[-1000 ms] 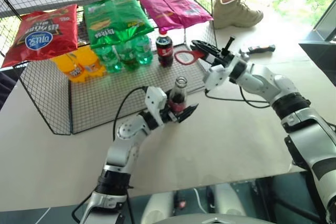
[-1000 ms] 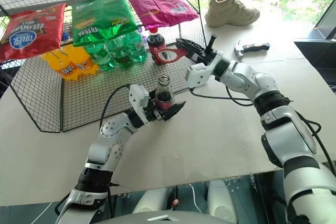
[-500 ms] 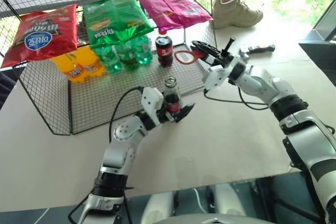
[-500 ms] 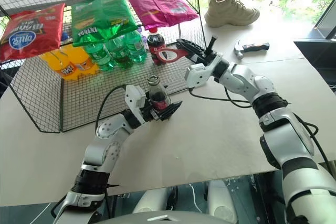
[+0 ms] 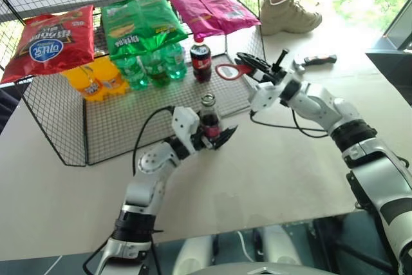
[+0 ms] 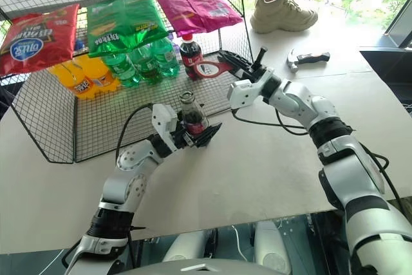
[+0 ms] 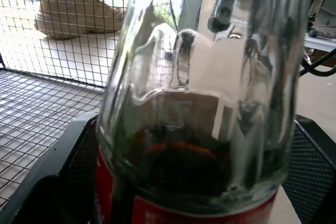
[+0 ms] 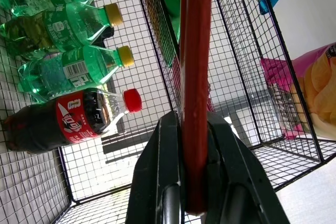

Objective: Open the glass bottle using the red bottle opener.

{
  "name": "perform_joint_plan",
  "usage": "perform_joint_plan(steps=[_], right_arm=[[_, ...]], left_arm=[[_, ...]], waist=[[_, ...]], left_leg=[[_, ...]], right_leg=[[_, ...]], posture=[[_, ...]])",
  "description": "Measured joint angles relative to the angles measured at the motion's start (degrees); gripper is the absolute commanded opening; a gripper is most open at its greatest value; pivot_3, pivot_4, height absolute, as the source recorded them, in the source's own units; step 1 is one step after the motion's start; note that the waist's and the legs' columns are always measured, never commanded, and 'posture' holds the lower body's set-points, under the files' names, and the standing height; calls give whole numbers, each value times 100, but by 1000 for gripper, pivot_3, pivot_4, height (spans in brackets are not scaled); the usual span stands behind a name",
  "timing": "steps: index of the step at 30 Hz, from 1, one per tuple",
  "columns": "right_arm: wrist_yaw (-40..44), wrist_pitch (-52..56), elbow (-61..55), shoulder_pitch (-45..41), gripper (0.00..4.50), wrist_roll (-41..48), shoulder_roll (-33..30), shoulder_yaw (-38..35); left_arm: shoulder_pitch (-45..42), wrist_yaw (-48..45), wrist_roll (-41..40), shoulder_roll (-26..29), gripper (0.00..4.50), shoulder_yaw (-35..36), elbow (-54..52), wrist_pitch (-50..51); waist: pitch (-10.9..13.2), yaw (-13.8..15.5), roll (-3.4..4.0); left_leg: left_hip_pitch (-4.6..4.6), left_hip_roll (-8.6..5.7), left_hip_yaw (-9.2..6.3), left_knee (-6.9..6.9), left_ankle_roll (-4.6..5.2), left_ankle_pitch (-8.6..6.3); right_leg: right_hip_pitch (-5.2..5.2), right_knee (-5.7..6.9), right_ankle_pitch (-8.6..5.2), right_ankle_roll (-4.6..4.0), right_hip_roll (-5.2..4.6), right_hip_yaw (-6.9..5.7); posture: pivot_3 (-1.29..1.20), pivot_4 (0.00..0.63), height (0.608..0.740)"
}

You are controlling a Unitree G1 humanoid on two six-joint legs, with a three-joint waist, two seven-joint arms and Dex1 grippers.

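Note:
The glass bottle (image 5: 208,119), slim with dark liquid and a red label, stands upright in my left gripper (image 5: 215,136), which is shut on its lower body just above the table in front of the wire rack. Black fingers (image 7: 55,179) flank the glass bottle (image 7: 199,129) on both sides. My right gripper (image 5: 250,64) is shut on the handle of the red bottle opener (image 5: 226,71). The opener's ring head points toward the rack, higher than the bottle's top and a little to its right. In the right wrist view the red bottle opener (image 8: 195,66) runs straight out from between the fingers.
A wire rack (image 5: 116,114) holds chip bags, green bottles (image 5: 151,66), orange bottles (image 5: 96,78) and a stouter cola bottle with a red cap (image 5: 201,58). A beige shoe (image 5: 290,14) and a black-handled tool (image 5: 315,61) lie at the far right.
My left gripper has shifted slightly to the left with the glass bottle in it. The right gripper and the opener have stayed where they were.

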Motion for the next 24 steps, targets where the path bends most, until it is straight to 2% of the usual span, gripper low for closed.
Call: perform_joint_plan(steps=[11, 24], right_arm=[[2, 28, 0, 0, 0, 37, 5, 0], [192, 89, -1, 167, 0, 268, 76, -36]], left_arm=[[11, 23, -2, 1, 4454, 40, -3, -5], [492, -30, -36, 227, 4454, 97, -273, -3]], waist=[[0, -1, 0], [0, -8, 0]], left_leg=[[0, 0, 1, 0, 0, 0], [2, 1, 3, 1, 0, 0]], right_leg=[[0, 1, 0, 0, 0, 0], [-1, 4, 0, 0, 0, 3]], posture=[[0, 150, 740], [0, 150, 740]])
